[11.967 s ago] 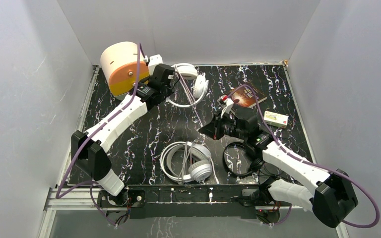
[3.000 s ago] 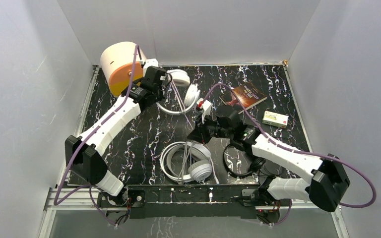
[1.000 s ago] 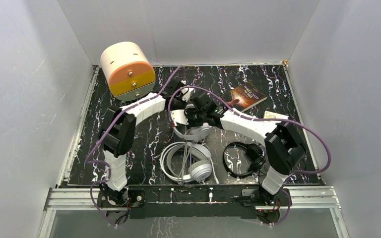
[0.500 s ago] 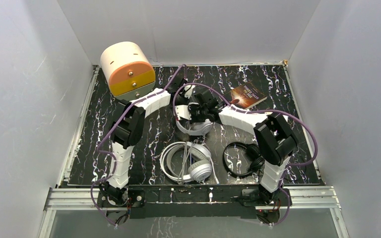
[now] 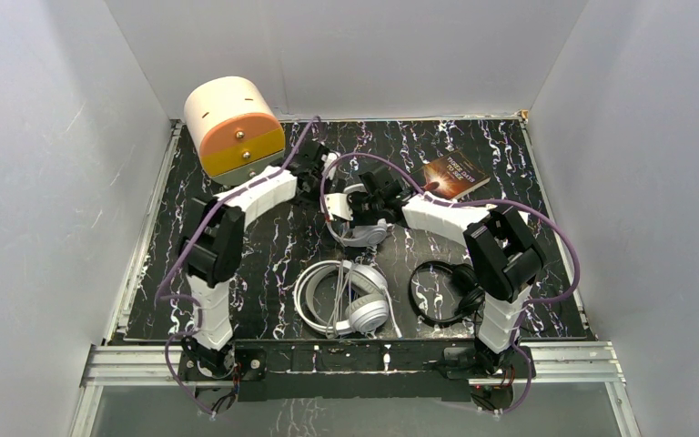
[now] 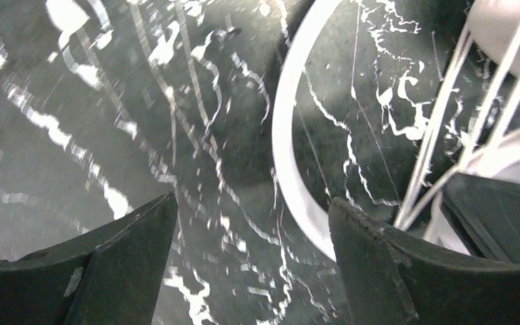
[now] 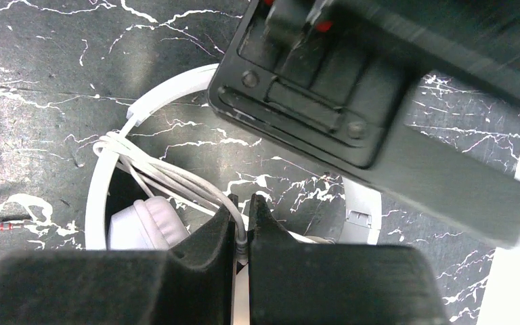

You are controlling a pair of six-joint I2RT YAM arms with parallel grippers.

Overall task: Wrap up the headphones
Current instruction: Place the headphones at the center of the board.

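One pair, the slimmer white headphones [image 5: 361,228], lies at the middle of the tabletop [image 5: 501,155] with winding apparently under way: right fingers [image 7: 196,271] clench its cord [image 7: 176,179], left fingers [image 6: 118,261] stand spread and empty beside the headband [image 6: 281,149], so the next move likely needs them to take hold and steady it.

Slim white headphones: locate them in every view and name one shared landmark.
Top external: headphones at centre.
Left wrist: their band arcs through the middle.
Right wrist: band and earcup at left, below centre.
Shared landmark: black marbled table.
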